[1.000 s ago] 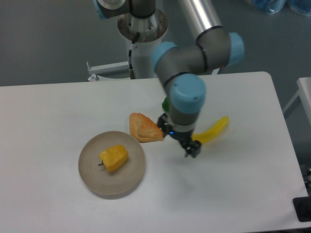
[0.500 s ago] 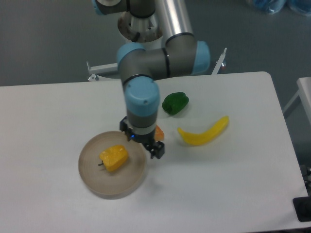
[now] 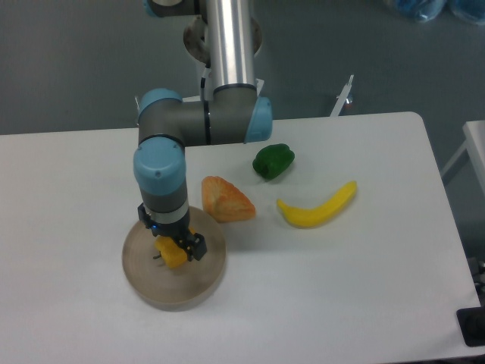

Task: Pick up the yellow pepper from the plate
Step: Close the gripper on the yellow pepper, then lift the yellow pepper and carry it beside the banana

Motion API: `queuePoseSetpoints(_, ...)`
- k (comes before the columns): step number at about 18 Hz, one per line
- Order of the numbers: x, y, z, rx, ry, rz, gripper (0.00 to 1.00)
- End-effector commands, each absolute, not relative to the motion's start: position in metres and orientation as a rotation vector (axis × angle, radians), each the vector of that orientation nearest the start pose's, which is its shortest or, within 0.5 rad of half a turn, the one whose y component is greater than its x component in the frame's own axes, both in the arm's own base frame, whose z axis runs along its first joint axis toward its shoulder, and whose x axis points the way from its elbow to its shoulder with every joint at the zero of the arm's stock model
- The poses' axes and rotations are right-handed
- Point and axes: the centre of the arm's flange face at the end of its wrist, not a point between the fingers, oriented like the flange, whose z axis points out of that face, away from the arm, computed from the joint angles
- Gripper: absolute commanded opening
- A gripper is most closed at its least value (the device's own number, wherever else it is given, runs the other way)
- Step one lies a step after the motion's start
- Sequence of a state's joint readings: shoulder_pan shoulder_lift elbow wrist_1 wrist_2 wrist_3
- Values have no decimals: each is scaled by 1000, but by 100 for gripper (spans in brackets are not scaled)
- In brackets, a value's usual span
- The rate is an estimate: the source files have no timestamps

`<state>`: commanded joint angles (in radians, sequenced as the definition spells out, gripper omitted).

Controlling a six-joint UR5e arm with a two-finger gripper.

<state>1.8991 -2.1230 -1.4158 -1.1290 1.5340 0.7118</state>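
While my gripper [image 3: 182,246] hangs over the plate [image 3: 144,277], its body covers part of the yellow pepper [image 3: 171,256], which lies on the plate under my fingers; I cannot tell how wide they stand or whether they grip it. Beside the plate lie an orange wedge [image 3: 224,199], a green pepper [image 3: 273,161] and a banana [image 3: 318,206] on the white table [image 3: 348,288].

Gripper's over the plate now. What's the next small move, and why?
Probably a short straight descent, then close. The gripper sits right over the yellow pepper, which lies on the plate and is partly hidden by the wrist. I can't tell whether the fingers already straddle it or how wide they are, so lower slowly before closing.
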Motion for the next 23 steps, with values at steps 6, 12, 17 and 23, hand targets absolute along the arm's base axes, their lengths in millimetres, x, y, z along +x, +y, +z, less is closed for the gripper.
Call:
queuePoseSetpoints(6,-89,699,266,-3039,608,-20,100)
queuePoseSetpoints(12,-95,699,266,-3036,674,49,11)
queuePoseSetpoints(17,-123,699,304,-2986,600,67,3)
queuePoseSetpoints(23,-175,667,353,-2973,474,46,2)
